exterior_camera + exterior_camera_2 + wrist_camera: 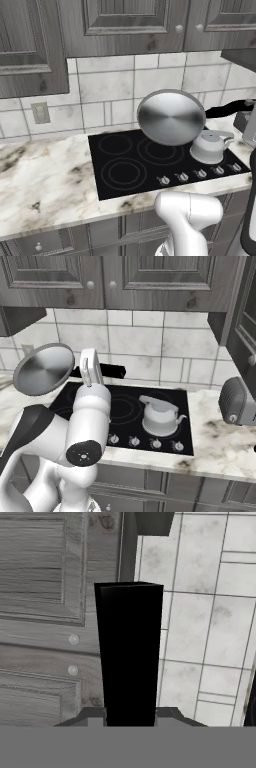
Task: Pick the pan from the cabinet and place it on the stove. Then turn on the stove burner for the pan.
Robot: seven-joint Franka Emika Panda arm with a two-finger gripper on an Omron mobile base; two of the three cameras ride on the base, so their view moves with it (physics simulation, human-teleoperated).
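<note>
gripper (pixel 129 724) gripping pan (pixel 171 118) handle, above stove (pixel 125 162)

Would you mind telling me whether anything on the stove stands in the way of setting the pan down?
Partly. The kettle occupies the front right burner of the stove, to the right of the raised, tilted pan. The left burners look bare, so the pan could go there.

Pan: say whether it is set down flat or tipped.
Tipped. The pan hangs above the stove with its round face turned sideways, held by its black handle in the shut gripper.
</note>
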